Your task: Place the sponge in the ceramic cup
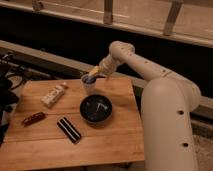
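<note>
The pale ceramic cup (89, 86) stands upright near the far edge of the wooden table (110, 140), just behind the dark bowl. A light-blue sponge (88, 79) shows at the cup's mouth, sitting in or right on its rim. My gripper (95, 75) hangs directly over the cup's right side, at the end of the white arm that reaches in from the right. I cannot tell whether it still holds the sponge.
A wide black bowl (96, 108) sits in front of the cup. A black striped block (69, 129) lies near the table's middle front, a white oblong packet (54, 95) at the left back, and a red-brown item (34, 118) at the left edge.
</note>
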Controlling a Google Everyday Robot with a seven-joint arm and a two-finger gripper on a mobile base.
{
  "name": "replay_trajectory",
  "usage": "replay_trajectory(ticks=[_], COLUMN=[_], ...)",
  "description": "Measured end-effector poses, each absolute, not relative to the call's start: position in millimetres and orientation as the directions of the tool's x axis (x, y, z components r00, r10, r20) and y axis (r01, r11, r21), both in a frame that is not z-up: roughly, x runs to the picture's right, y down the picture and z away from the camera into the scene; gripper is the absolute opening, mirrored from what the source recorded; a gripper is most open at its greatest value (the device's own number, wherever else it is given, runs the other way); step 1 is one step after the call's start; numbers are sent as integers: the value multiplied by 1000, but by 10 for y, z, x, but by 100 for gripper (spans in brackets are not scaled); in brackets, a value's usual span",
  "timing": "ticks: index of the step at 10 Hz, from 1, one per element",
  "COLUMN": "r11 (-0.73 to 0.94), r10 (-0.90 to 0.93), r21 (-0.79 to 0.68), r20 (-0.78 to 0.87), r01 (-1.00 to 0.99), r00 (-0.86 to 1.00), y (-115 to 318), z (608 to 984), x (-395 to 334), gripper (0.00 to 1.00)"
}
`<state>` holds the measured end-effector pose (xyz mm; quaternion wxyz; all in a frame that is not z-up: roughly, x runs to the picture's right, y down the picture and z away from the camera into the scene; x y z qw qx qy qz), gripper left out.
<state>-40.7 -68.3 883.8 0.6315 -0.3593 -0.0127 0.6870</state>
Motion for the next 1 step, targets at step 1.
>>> replay_trajectory(ticks=[1], r11=[-198], r10=[883], r21=[-472], r20=[-466], r01=[-859], r00=[52], y=[-696], z=[8807], x=[-398], gripper=[70])
